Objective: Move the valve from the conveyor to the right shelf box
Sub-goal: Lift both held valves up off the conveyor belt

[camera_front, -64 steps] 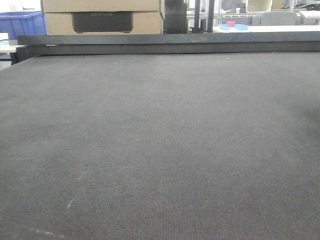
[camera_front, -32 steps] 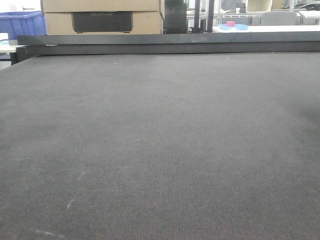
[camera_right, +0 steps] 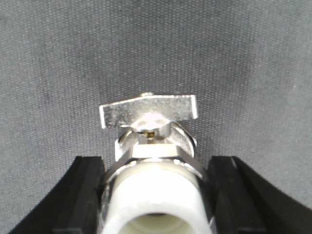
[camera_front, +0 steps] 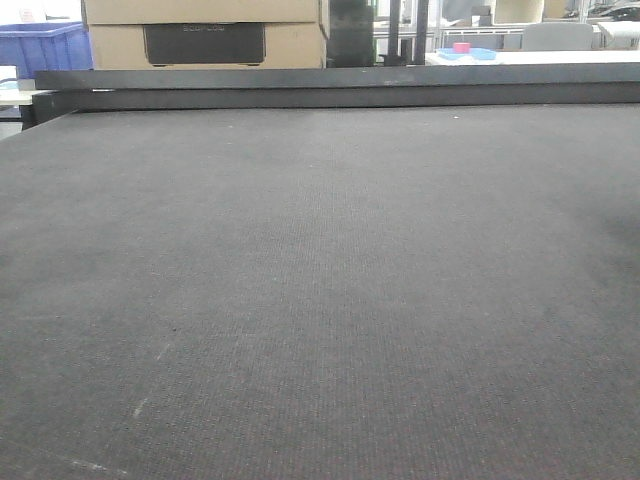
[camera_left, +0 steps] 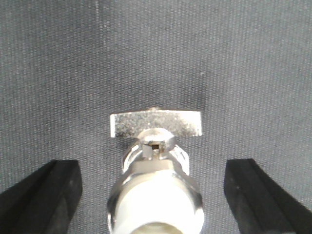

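Left gripper (camera_left: 151, 165) splayed, valve (camera_left: 155, 127) centred between, untouched; right gripper (camera_right: 156, 163) clamped on second valve (camera_right: 148, 111), conveyor (camera_front: 320, 300) beneath

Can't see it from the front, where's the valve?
The valve is bottom centre of the right wrist view, between the right hand's fingers, belt behind; the left wrist view shows another valve.

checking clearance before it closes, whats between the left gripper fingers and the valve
Only bare conveyor between the valve and the left gripper fingers on both sides, in the left wrist view.
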